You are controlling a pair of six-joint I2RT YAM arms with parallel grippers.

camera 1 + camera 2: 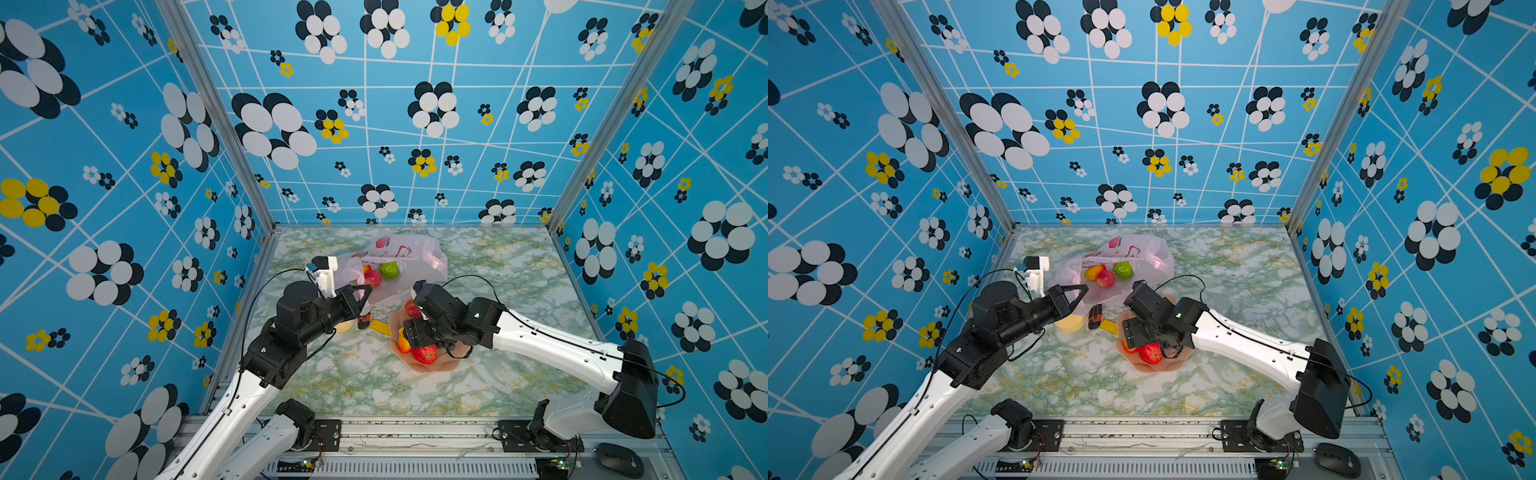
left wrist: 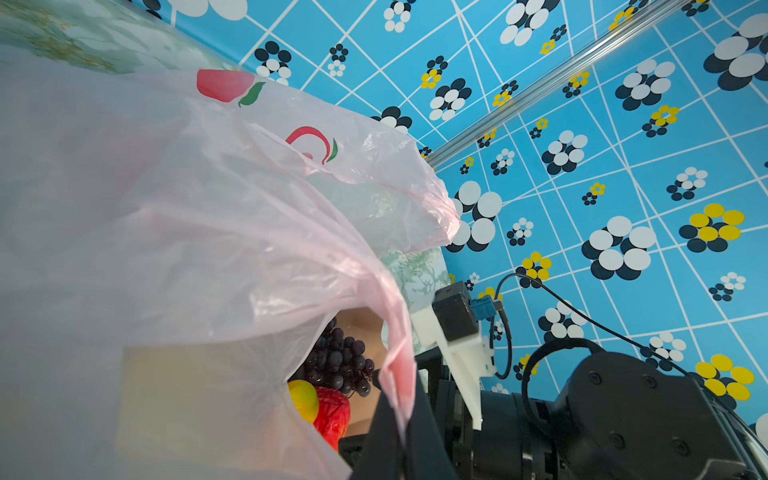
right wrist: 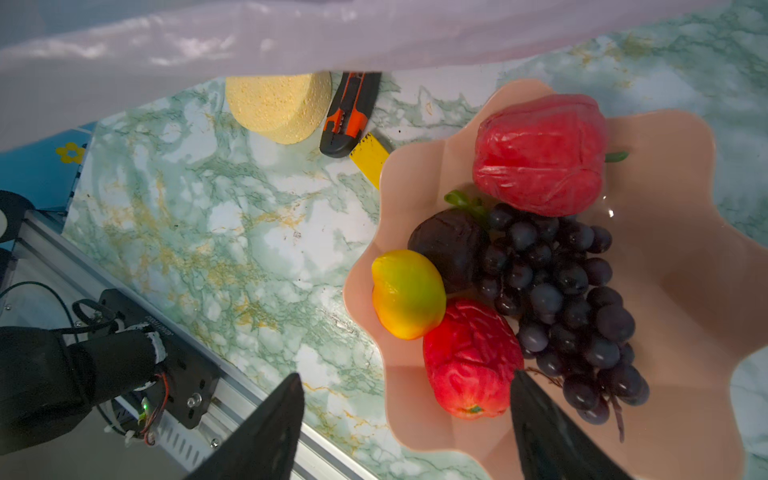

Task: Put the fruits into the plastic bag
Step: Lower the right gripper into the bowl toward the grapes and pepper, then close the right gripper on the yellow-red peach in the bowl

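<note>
The pale-pink plastic bag (image 1: 411,249) (image 1: 1142,249) lies at the back of the table with its mouth lifted. My left gripper (image 1: 365,291) (image 2: 399,415) is shut on the bag's rim (image 2: 395,365). Inside the bag lie a green fruit (image 1: 389,270), a red apple (image 1: 372,278) and a mango (image 1: 1094,272). My right gripper (image 1: 415,338) (image 3: 405,384) hangs open over the salmon bowl (image 3: 685,291). In the bowl are a red apple (image 3: 471,357) beside one finger, a mango (image 3: 407,293), a grape bunch (image 3: 561,299), a dark purple fruit (image 3: 449,245) and a red pepper-like piece (image 3: 540,153).
A pale yellow disc (image 3: 278,108), an orange-black utility knife (image 3: 349,116) and a flat yellow piece (image 3: 370,158) lie between the bag and the bowl. Patterned blue walls close three sides. A metal rail (image 1: 415,432) and a black mouse (image 1: 621,459) are at the front.
</note>
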